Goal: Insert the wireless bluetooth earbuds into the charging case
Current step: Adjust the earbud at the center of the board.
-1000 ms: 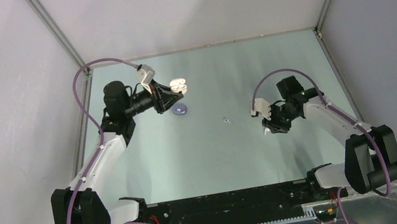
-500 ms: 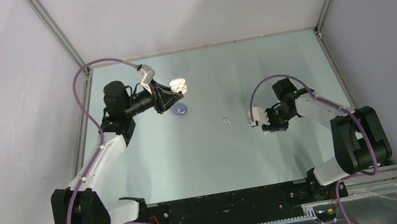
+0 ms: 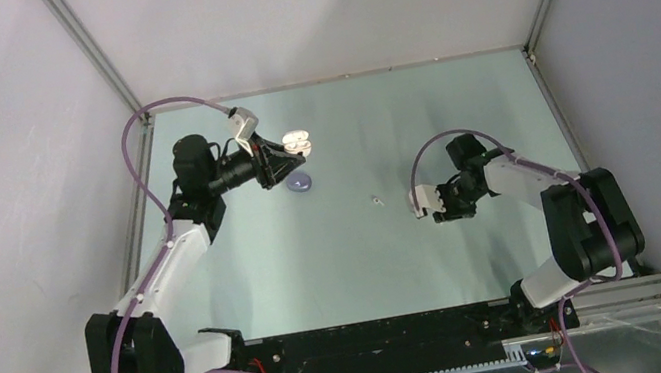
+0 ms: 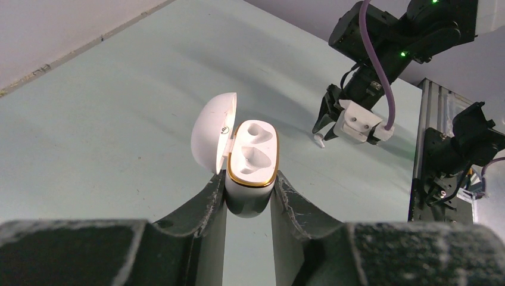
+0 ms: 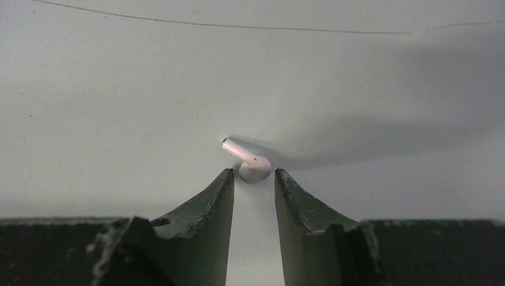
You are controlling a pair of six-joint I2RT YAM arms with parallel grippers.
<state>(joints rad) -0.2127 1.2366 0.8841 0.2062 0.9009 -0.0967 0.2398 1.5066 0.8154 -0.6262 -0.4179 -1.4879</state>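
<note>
My left gripper [image 4: 250,182] is shut on the white charging case [image 4: 253,155] and holds it off the table at the back left. The case's lid [image 4: 211,140] is swung open and both gold-rimmed sockets are empty. In the top view the case [image 3: 297,138] sits at the left gripper [image 3: 292,148] tips. A white earbud [image 5: 247,156] with a short stem lies on the table just beyond my right gripper [image 5: 254,173], whose jaws stand open with nothing between them. From above, the earbud [image 3: 376,200] lies right at the right gripper's fingertips.
A small pale purple thing [image 3: 300,183] lies on the table just in front of the held case, too small to make out. Grey walls and metal posts [image 3: 91,54] close in the pale green table [image 3: 318,259]. The right arm [image 4: 387,36] shows in the left wrist view.
My right arm has come down toward the white earbud, its wrist turning that way. The left arm and the case have stayed put.
</note>
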